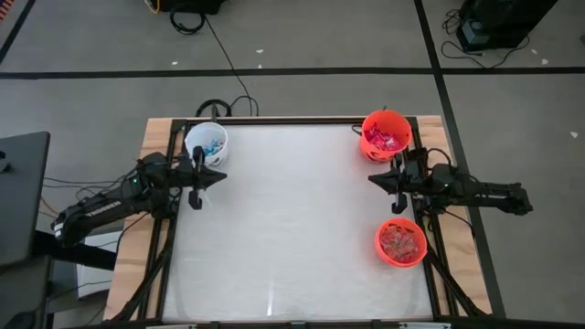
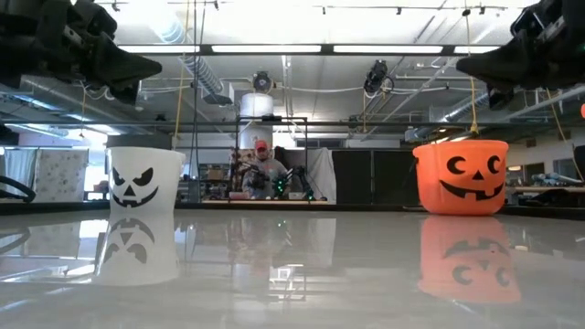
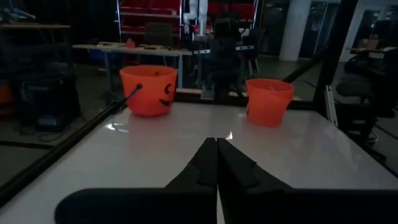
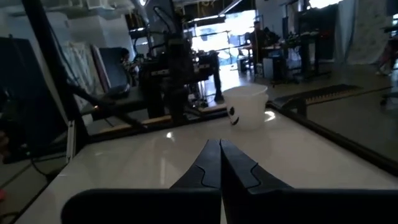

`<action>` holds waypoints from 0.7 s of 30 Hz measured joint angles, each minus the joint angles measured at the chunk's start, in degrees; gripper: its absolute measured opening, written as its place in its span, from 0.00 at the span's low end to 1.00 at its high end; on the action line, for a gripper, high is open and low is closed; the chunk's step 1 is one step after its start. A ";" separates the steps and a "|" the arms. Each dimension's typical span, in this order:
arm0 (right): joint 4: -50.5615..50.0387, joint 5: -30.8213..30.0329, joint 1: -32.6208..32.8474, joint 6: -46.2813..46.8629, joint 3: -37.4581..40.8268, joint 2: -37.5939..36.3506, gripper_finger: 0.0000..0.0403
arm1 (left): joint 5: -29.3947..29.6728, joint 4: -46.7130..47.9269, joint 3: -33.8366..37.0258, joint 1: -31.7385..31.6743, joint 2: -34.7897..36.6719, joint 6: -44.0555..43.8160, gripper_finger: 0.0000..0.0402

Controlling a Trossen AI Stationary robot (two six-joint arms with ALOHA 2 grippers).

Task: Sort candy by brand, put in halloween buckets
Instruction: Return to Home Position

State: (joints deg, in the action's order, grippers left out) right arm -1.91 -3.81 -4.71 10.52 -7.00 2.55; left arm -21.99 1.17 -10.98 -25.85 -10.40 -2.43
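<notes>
Three pails stand on their bases on the white table. The white bucket (image 1: 207,143), far left, holds blue-wrapped candy (image 1: 212,143). An orange bucket (image 1: 385,135), far right, holds red packets (image 1: 384,139). Another orange bucket (image 1: 401,242), near right, holds reddish wrapped pieces (image 1: 400,240). My left gripper (image 1: 222,178) hovers shut just near of the white bucket. My right gripper (image 1: 373,181) hovers shut between the two orange buckets. The wrist views show each pair of fingers closed together, empty, above the table (image 3: 216,163) (image 4: 219,163). No loose candy lies on the table.
The table (image 1: 292,228) has a glossy white top with a raised frame along its edges. In the low view the white bucket (image 2: 144,179) and a jack-o'-lantern bucket (image 2: 461,175) stand at the far side; a person (image 2: 261,174) sits in the room beyond.
</notes>
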 joint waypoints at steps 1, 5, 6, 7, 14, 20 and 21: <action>0.13 0.48 -0.15 0.00 0.41 -0.02 0.00 | -0.07 0.47 0.00 0.00 0.01 0.34 0.01; 3.05 0.87 -0.70 -0.02 3.17 0.00 0.00 | -0.08 1.40 0.02 0.00 -0.01 0.61 0.01; 4.75 0.87 -0.79 -0.01 4.07 0.00 0.00 | -0.09 1.36 0.02 0.00 -0.01 0.65 0.01; 6.71 0.87 -0.81 0.06 5.01 0.00 0.00 | -0.09 1.36 0.02 0.00 0.01 0.68 0.01; 8.66 1.17 -0.85 0.49 6.64 -0.24 0.00 | 0.35 -5.54 4.35 0.00 0.01 -1.19 0.01; 8.17 1.98 -0.95 1.35 6.64 -1.40 0.00 | 0.91 -18.24 10.40 0.07 -0.01 -4.27 0.01; 7.87 1.99 -1.11 1.61 6.64 -1.65 0.00 | 0.91 -18.37 10.47 0.07 -0.01 -4.24 0.01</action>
State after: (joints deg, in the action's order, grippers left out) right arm 5.96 -1.82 -5.82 12.14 -0.36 0.89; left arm -21.08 -17.20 -0.51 -25.78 -10.41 -6.68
